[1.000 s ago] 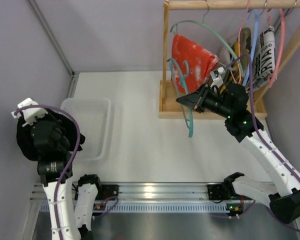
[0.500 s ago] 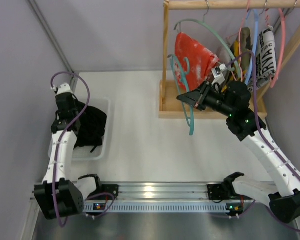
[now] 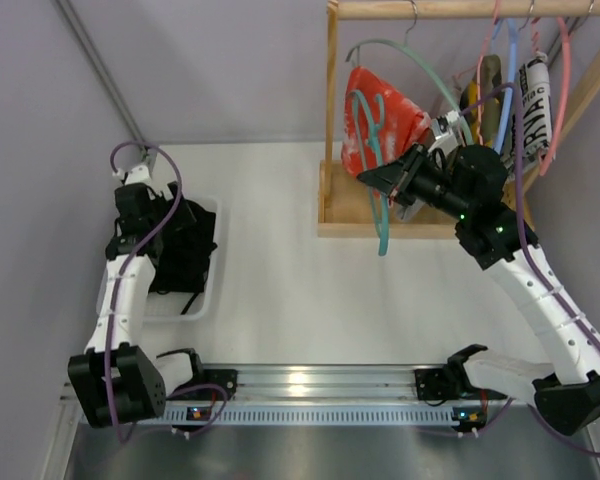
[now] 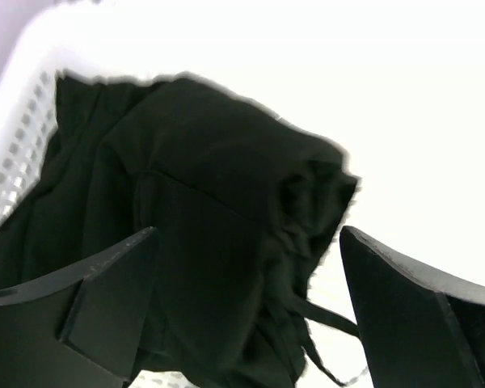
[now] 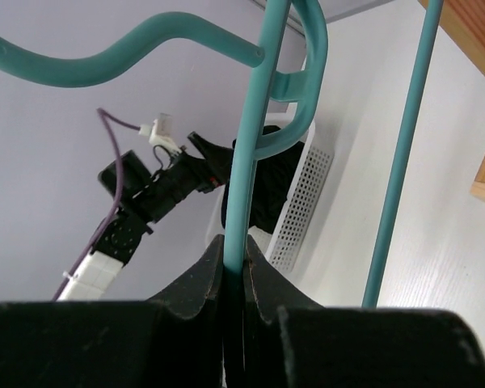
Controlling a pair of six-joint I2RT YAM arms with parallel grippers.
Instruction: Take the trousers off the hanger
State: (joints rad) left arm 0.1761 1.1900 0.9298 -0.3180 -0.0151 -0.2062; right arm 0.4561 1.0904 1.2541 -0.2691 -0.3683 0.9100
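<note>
The left wrist view shows the left gripper agape over trousers in the bin. The right gripper, pinching the hanger, has risen.

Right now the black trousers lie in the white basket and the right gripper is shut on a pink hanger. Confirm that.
One detail is wrong: the hanger is teal, not pink. The black trousers lie in the white basket, and the right gripper is shut on a teal hanger, as the right wrist view shows.
</note>
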